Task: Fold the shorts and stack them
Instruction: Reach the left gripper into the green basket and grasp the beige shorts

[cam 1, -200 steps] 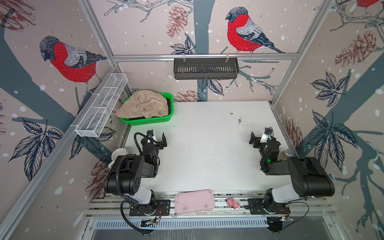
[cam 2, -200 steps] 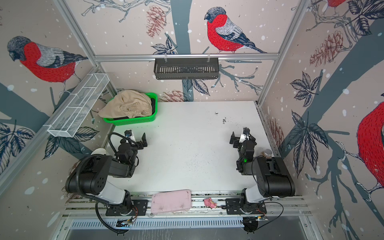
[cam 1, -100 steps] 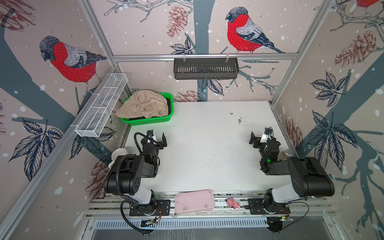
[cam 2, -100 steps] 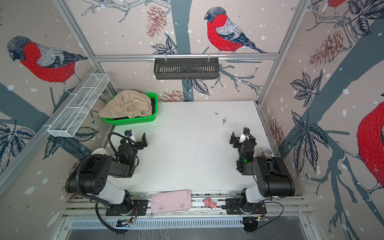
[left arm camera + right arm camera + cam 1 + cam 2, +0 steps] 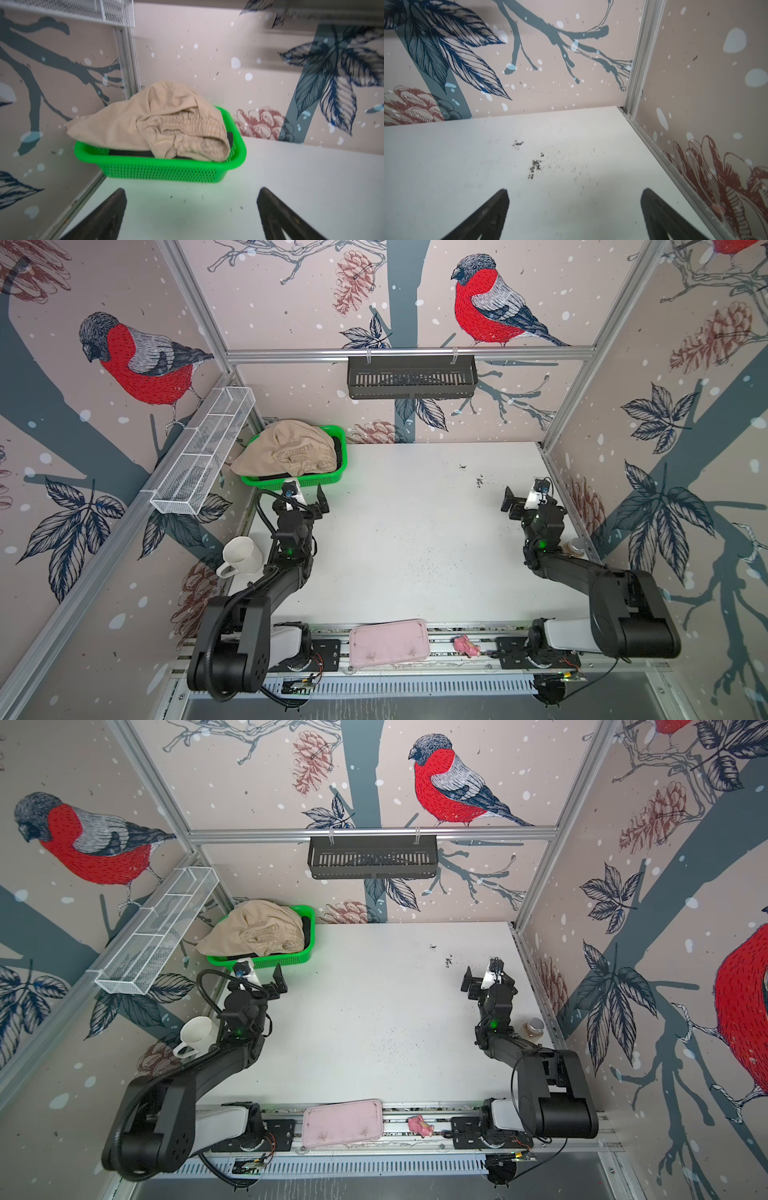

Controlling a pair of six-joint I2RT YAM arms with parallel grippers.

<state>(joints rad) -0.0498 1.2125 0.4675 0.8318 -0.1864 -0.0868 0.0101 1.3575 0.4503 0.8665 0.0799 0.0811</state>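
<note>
A green basket (image 5: 266,482) sits in the far left corner of the white table (image 5: 415,539), and the beige shorts (image 5: 291,452) lie heaped in it, crumpled, with the gathered waistband showing toward the table and one leg draped over the basket's left rim. Under them a strip of the black shorts (image 5: 133,153) shows inside the basket, mostly covered by the beige pair. In the left wrist view the basket (image 5: 162,170) stands just ahead of the open fingers (image 5: 108,209).

A white wire rack (image 5: 203,452) is fixed along the left wall above the basket and a black slatted shelf (image 5: 411,377) hangs from the back rail; what either holds cannot be told. A white mug (image 5: 241,558) stands at the table's left edge beside the left arm, and a small jar (image 5: 534,1026) stands at the right edge beside the right arm. On the front rail lie a pink tray (image 5: 388,642) and a small pink rag (image 5: 467,646). Dark specks are scattered on the table toward the far right.

The left gripper (image 5: 305,499) hangs just in front of the basket, jaws wide apart and holding nothing, pointing at it. The right gripper (image 5: 525,499) hovers near the right wall over bare table, jaws also wide apart and empty
</note>
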